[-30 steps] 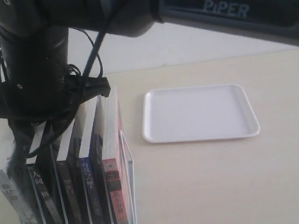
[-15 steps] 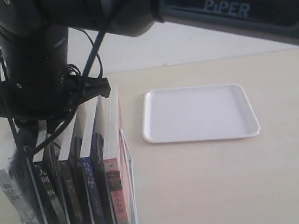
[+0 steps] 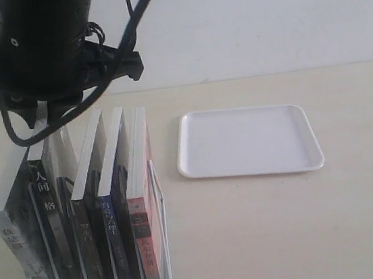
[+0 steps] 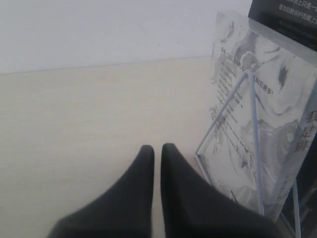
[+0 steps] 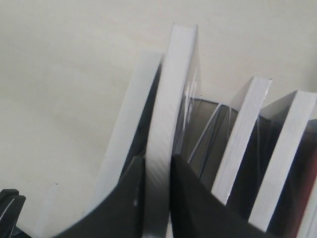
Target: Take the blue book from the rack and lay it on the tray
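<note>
Right gripper clamps its two matte black fingers on the white page block of a black-spined book, second in the row and standing higher than its neighbours in the thin wire rack. The blue book, its dark spine printed with white characters, sits upright in the rack, untouched, between a black volume and a pink-spined book. The shallow white plastic tray, round-cornered and low-rimmed, lies on the pale wood-grain table, apart from the rack. Only the exterior view takes in the tray and the spines; the right wrist view shows the page edges fanned from above. The left wrist view alone shows the left gripper, tapered fingers drawn nearly together on nothing, just beside a glossy grey-marbled book that stands behind a wire loop
</note>
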